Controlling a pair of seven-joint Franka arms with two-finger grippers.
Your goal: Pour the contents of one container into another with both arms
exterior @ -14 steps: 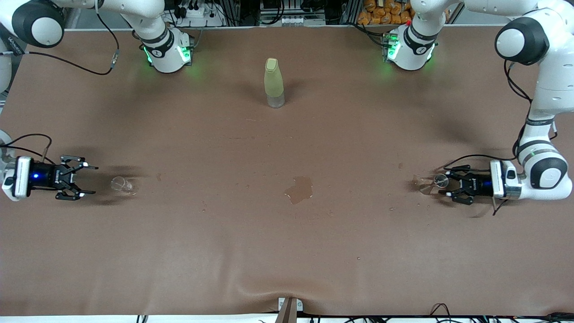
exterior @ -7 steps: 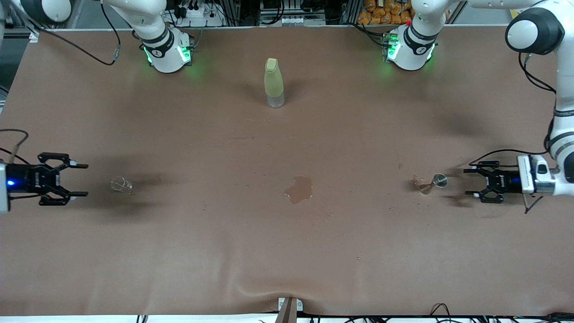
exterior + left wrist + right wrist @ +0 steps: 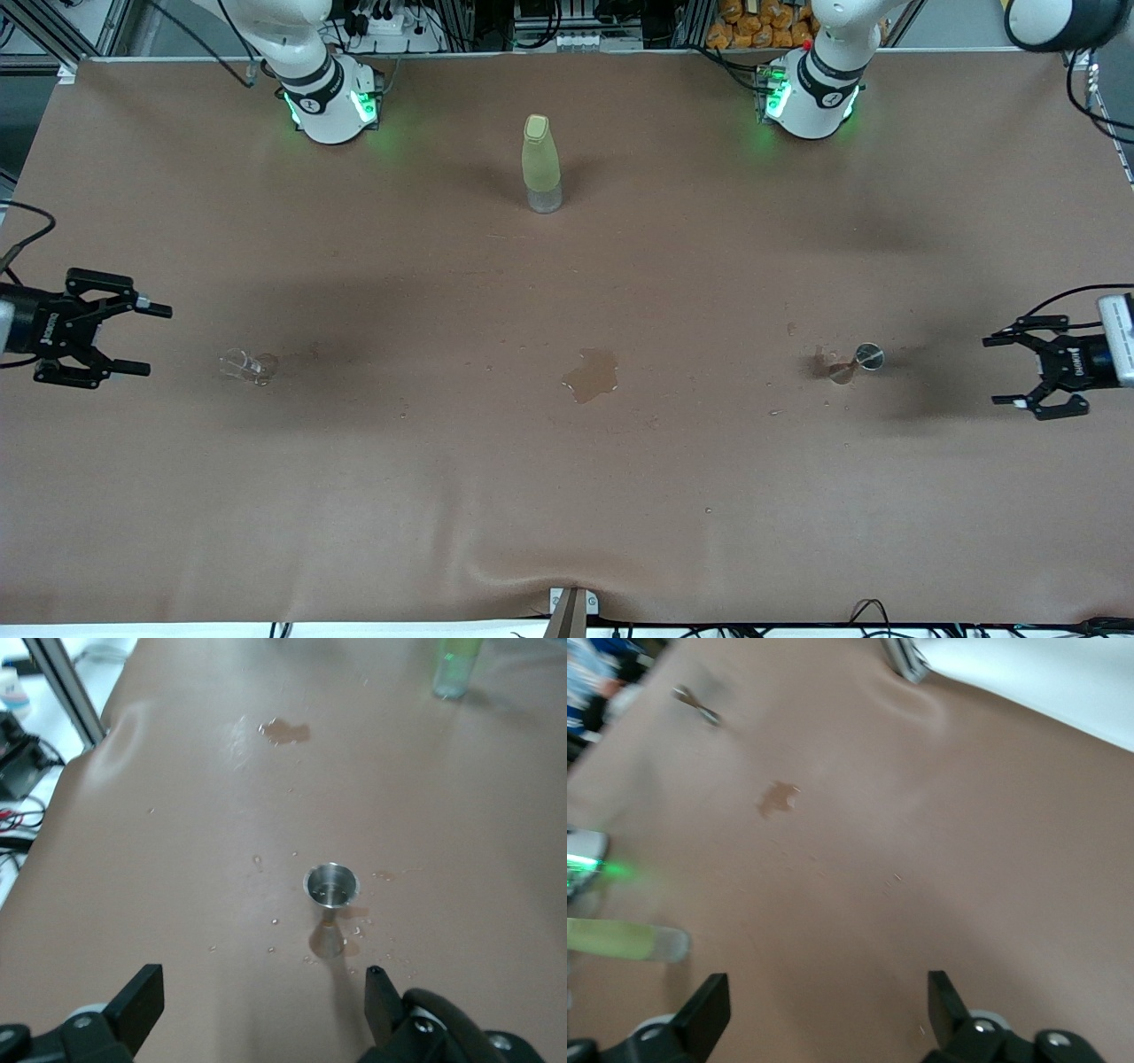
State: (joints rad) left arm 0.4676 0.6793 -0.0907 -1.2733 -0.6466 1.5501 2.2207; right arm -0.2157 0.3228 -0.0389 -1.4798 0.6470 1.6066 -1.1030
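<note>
The tiny stemless cup (image 3: 241, 365) stands on the brown table toward the right arm's end. My right gripper (image 3: 156, 340) is open and empty, well apart from the cup, over that end of the table. The cup is out of the right wrist view, where the right gripper (image 3: 824, 1001) shows only bare table between its fingers. The stemmed glass (image 3: 856, 361) stands upright toward the left arm's end, with drops around its foot. My left gripper (image 3: 994, 370) is open, empty and clear of it. In the left wrist view the stemmed glass (image 3: 332, 890) is ahead of the open left gripper (image 3: 261, 992).
A tall yellow-green bottle (image 3: 541, 164) stands mid-table, near the arms' bases. A wet brown spill (image 3: 592, 374) lies at the table's middle between the two glasses. The cloth bulges at the edge nearest the front camera (image 3: 567, 580).
Both grippers have drawn back from their glasses toward the table's ends, staying open. The left gripper, close around the stemmed glass a second ago, is now well clear. Neither glass has moved.
</note>
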